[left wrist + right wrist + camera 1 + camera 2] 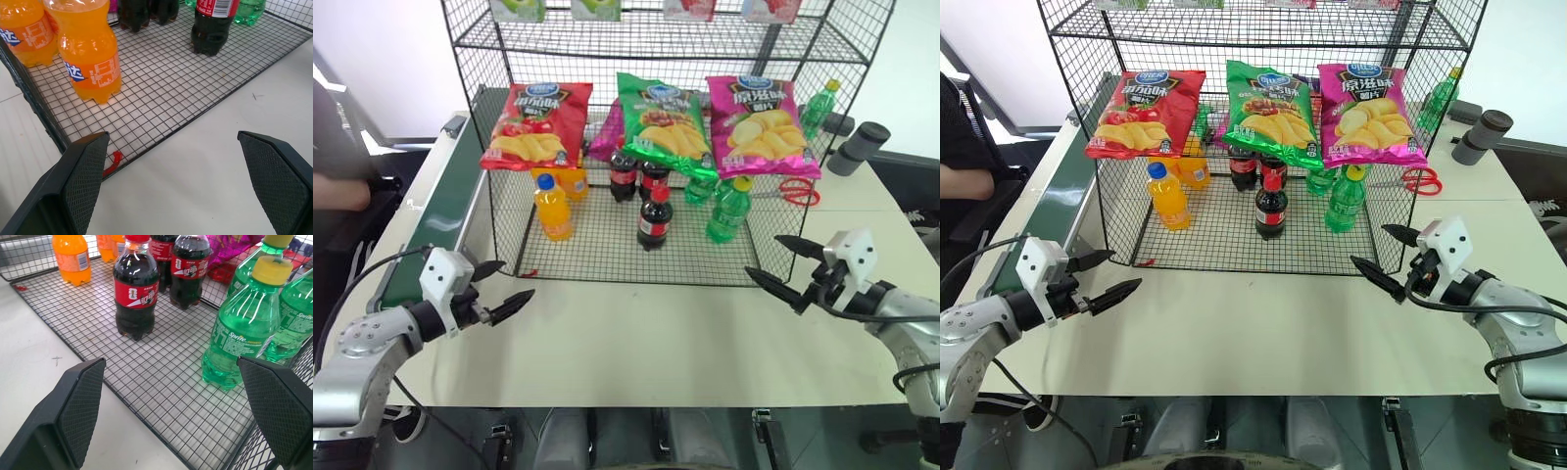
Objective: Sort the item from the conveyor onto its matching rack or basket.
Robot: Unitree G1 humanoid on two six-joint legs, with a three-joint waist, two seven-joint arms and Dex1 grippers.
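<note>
The cola bottle point(655, 217) already stands on the rack point(607, 257) floor, both the left pincer point(501, 291) and right pincer point(786, 266) spread empty, so sorting looks done.

Tall black wire-mesh rack point(607, 262) set at the far middle of the pale tabletop point(656, 343). Inside on the grid floor: small dark cola bottle point(654, 219) centre-front, orange soda bottle point(553, 209) left of it, green plastic bottle point(728, 210) right. Long narrow belt conveyor point(445, 211) running along the tabletop's left edge. Scissors point(793, 191) beyond the rack's right side.
</note>
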